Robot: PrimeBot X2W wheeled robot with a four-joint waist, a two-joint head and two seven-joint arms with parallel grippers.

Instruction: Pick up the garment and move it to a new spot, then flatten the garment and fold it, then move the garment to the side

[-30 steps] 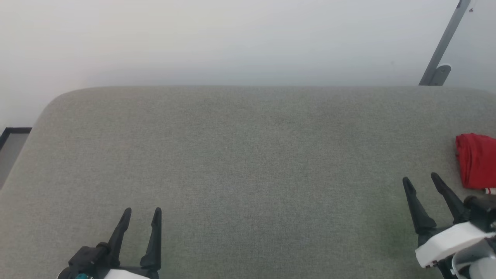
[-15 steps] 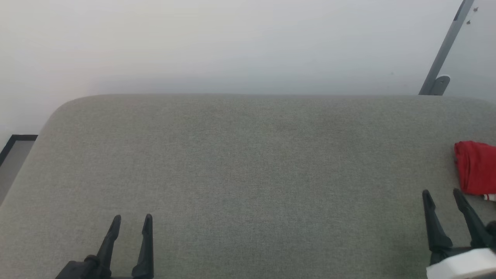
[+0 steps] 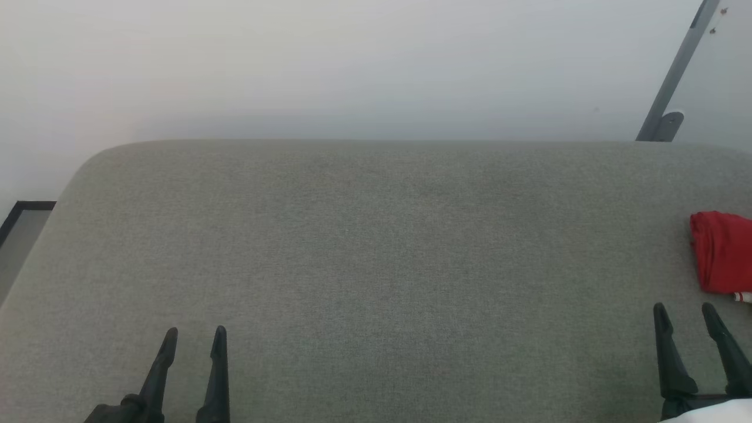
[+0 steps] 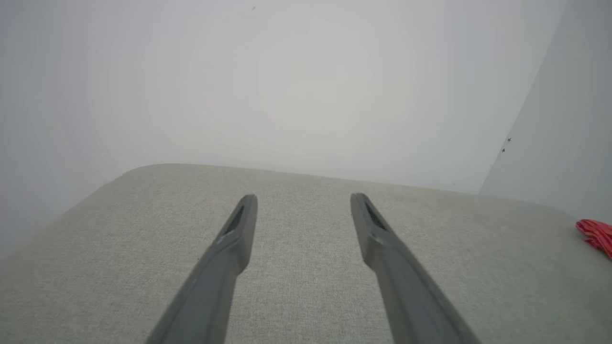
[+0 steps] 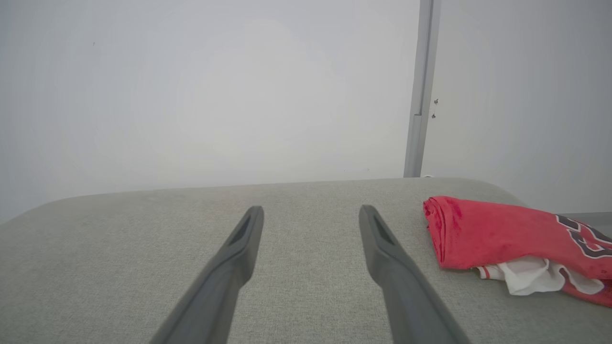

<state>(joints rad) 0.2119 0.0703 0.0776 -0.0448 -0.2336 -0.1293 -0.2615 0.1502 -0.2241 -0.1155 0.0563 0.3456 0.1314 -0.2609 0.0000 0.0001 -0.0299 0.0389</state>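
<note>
The garment (image 3: 721, 252) runs off the head view's right edge, and in the right wrist view the same edge cuts its black lettering, leaving it unreadable. The left gripper (image 3: 195, 332) and right gripper (image 3: 684, 309) lose their bodies below the head view's bottom edge. Two specks (image 5: 434, 108) on the wall (image 5: 191, 95) beside the grey pole (image 5: 420, 95) are too small to identify.

The garment (image 5: 497, 234): red jersey, folded into a compact bundle, lying flat. White lining and striped trim protrude at its near edge; black lettering partly visible. Position: right of the right gripper (image 5: 311, 210), near, not touching.
</note>
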